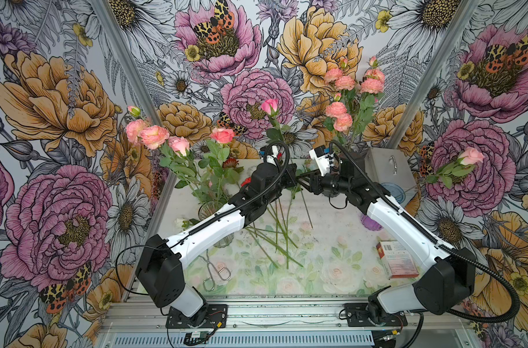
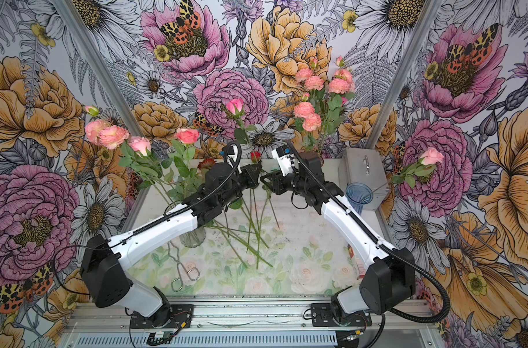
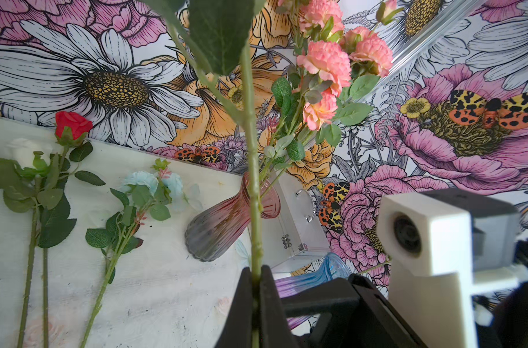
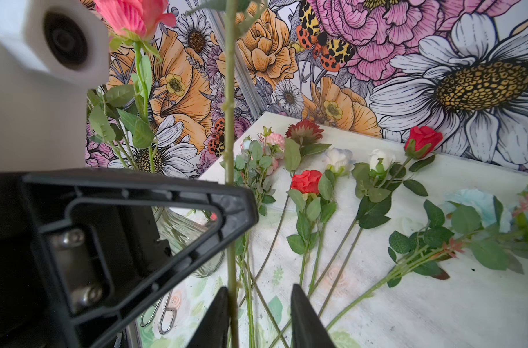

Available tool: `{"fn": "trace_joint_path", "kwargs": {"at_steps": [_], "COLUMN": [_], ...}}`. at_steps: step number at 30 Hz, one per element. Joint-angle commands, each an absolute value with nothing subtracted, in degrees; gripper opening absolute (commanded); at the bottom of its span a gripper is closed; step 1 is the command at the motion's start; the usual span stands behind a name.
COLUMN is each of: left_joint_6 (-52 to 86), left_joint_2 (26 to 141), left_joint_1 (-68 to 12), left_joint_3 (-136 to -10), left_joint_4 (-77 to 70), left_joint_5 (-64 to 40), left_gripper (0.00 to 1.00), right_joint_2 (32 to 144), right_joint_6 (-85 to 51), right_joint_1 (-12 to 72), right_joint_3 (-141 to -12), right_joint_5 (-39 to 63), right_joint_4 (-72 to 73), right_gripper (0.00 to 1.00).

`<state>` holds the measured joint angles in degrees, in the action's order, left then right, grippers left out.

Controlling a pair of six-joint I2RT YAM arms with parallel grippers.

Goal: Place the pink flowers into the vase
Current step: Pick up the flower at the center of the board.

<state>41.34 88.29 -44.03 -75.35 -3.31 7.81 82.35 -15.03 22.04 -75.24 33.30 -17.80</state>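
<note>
My left gripper (image 3: 256, 271) is shut on the green stem (image 3: 252, 150) of a pink rose (image 1: 269, 106), held upright above the table's middle. My right gripper (image 4: 258, 301) stands open around the same stem (image 4: 230, 90) lower down, with one finger against it and the other apart. Both grippers meet tip to tip in both top views (image 2: 261, 177). A clear glass vase (image 4: 181, 229) at the left holds pink flowers (image 1: 154, 135). A pink-grey vase (image 3: 226, 217) at the back holds pink carnations (image 1: 344, 83). A blue vase (image 2: 359, 192) at the right holds one pink rose (image 2: 431, 156).
Red roses (image 4: 306, 180), white blooms (image 4: 380, 158) and pale blue blooms (image 3: 142, 179) lie along the back of the table, their stems (image 1: 281, 235) fanned across the middle. A metal box (image 1: 389, 168) stands back right. Metal tongs (image 1: 217, 271) lie front left, a red-white carton (image 1: 398, 259) front right.
</note>
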Motion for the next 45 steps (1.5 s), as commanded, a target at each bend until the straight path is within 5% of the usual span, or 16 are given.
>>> {"fn": "trace_joint_path", "kwargs": {"at_steps": [1, 15, 21, 28, 33, 35, 45], "left_joint_6": [42.62, 43.07, 42.31, 41.28, 39.28, 38.23, 37.07], "left_joint_2": [86.42, 86.31, 86.28, 85.89, 84.02, 83.35, 85.19], "left_joint_1": [-45.0, -45.18, -44.34, -43.37, -42.41, -42.32, -42.54], "left_joint_3": [-74.83, -74.84, -75.66, -77.38, -76.93, -76.58, -77.69], "left_joint_4": [-5.27, -5.2, -4.29, -3.74, -4.04, -4.38, -5.56], "left_joint_5": [6.59, 6.62, 6.45, 3.58, 1.9, 1.18, -5.81], "left_gripper": [0.0, 0.03, 0.29, 0.4, 0.75, 0.96, 0.98], "right_joint_2": [83.49, 84.3, 83.47, 82.0, 77.96, 74.48, 60.56], "right_joint_6": [-15.14, -15.73, -15.82, -15.82, -14.91, -14.15, -7.62], "right_joint_1": [21.53, 21.27, 20.52, 18.78, 14.64, 12.64, 3.41], "right_joint_3": [-77.34, -78.05, -76.9, -75.36, -73.77, -73.07, -73.24], "right_joint_5": [33.67, 33.35, 33.0, 31.55, 27.75, 23.86, 4.94], "right_joint_4": [-17.19, -17.13, -17.14, -17.18, -17.33, -17.24, -16.53], "right_gripper": [0.32, 0.0, 0.0, 0.0, 0.0, 0.0, 0.0]}}
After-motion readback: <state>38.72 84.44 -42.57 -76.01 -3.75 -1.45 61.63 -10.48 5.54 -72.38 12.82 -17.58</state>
